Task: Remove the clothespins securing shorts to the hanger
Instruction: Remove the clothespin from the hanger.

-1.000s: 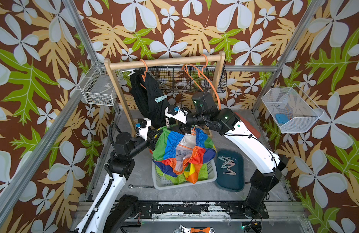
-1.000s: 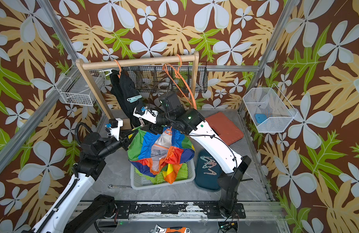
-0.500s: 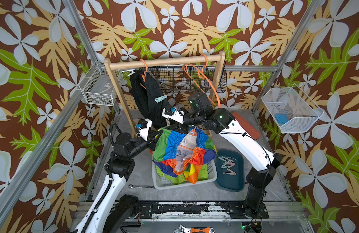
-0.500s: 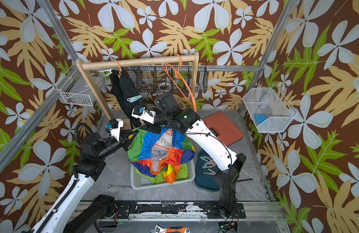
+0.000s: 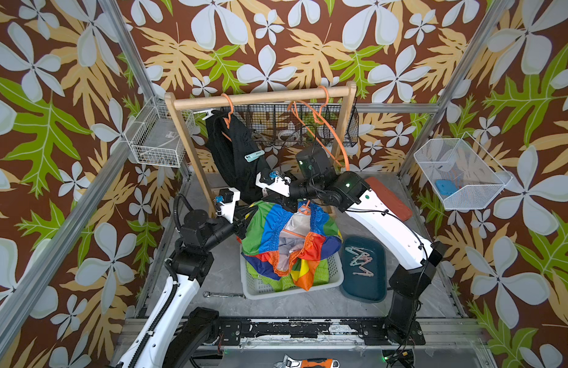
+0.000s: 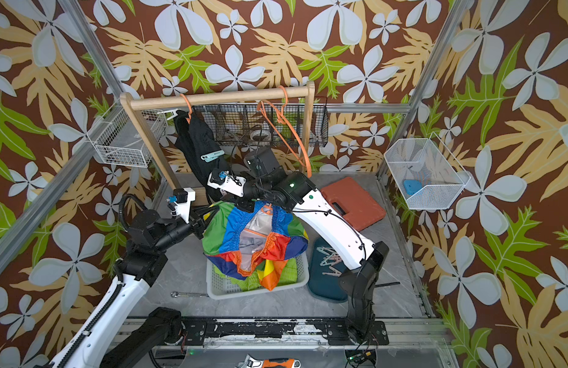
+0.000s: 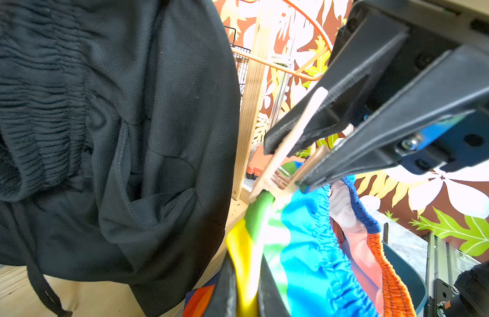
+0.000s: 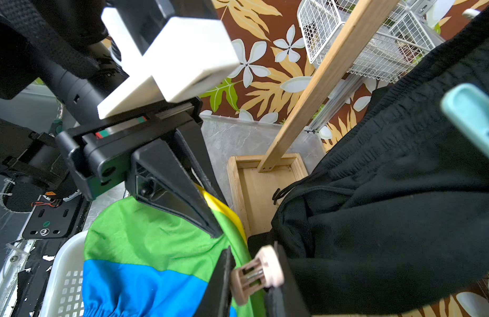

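- Pinching the beige clothespin (image 8: 255, 274), your right gripper (image 7: 283, 164) has both fingers squeezed onto its two prongs. The pin bites the far left edge of the colourful shorts (image 5: 276, 229).
- Your left gripper (image 8: 214, 229) is clamped tight on a yellow-green fold of those same shorts, just left of the pin.
- The black shorts (image 5: 234, 153) hang just beyond and touch your right finger, so they crowd you on the far side. A mint clothespin (image 5: 254, 155) is clipped on them higher up.
- The wooden post (image 5: 193, 159) of the rack stands close on the left, behind your left gripper.
- A bare orange hanger (image 5: 333, 140) dangles from the rail above your right arm.
- The colourful shorts droop into the white basket (image 5: 269, 293), over the lime green shorts (image 5: 320, 270).
- Right of the basket, the teal tray (image 5: 365, 283) holds loose clothespins (image 5: 359, 259). The red case (image 5: 391, 197) lies beyond it, partly under your right arm.
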